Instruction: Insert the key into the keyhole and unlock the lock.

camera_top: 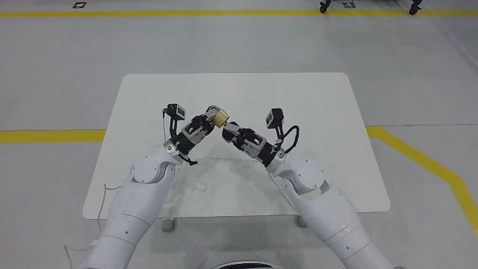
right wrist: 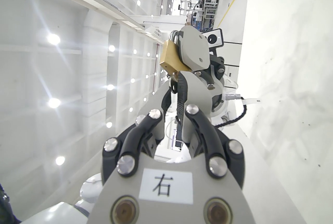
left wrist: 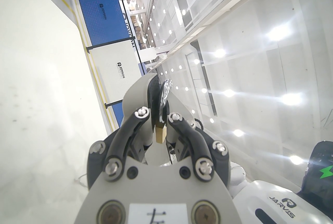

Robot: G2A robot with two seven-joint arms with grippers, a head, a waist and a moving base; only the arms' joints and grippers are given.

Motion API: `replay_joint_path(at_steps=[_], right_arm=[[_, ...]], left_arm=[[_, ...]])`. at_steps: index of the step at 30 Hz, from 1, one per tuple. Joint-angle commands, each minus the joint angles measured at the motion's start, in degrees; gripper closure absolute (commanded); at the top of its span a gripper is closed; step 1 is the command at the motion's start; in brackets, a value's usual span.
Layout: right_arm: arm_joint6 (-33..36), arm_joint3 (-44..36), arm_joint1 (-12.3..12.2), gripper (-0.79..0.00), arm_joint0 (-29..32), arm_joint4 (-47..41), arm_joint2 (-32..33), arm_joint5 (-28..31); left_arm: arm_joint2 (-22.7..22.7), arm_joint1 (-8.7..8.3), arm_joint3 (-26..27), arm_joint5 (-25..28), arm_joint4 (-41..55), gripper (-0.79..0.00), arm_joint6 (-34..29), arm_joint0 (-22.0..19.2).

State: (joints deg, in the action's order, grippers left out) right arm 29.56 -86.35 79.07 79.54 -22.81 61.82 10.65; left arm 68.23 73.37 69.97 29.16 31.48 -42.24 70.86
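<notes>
Evidently lock base faces key in right tool.

1. Lock — low in the middle of the left wrist view only a brass sliver and a shackle edge show. The left gripper covers the rest.
2. Key — at the centre of the right wrist view a small metal stub shows. The right gripper hides its head.
3. Whether the key's tip sits in the keyhole cannot be told, as the fingers cover that spot.
4. At the centre of the top view the lock is a tiny brass spot, and the key is too small to make out.
</notes>
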Motion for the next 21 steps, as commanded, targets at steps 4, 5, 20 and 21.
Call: replay_joint_path(at_steps=[4, 5, 20, 21], right_arm=[[3.43, 1.15, 0.07, 0.000, -0.35, -6.45, 0.22, -1.96], [4.22, 1.37, 0.09, 0.000, -0.40, -7.97, 0.30, -2.52], [11.80, 6.06, 0.45, 0.000, -2.06, -27.61, 1.95, -10.96], [12.00, 6.09, 0.47, 0.000, -2.03, -27.83, 1.79, -11.05]], left_arm=[[0.09, -0.01, 0.11, -0.03, -0.28, 0.000, -0.08, 0.03], [0.09, -0.01, 0.16, 0.02, -0.26, 0.000, -0.15, 0.04], [0.12, 0.03, 0.26, 1.68, 0.00, 0.000, -1.79, -0.12], [0.14, 0.04, 0.22, 1.72, 0.05, 0.000, -1.80, -0.14]])
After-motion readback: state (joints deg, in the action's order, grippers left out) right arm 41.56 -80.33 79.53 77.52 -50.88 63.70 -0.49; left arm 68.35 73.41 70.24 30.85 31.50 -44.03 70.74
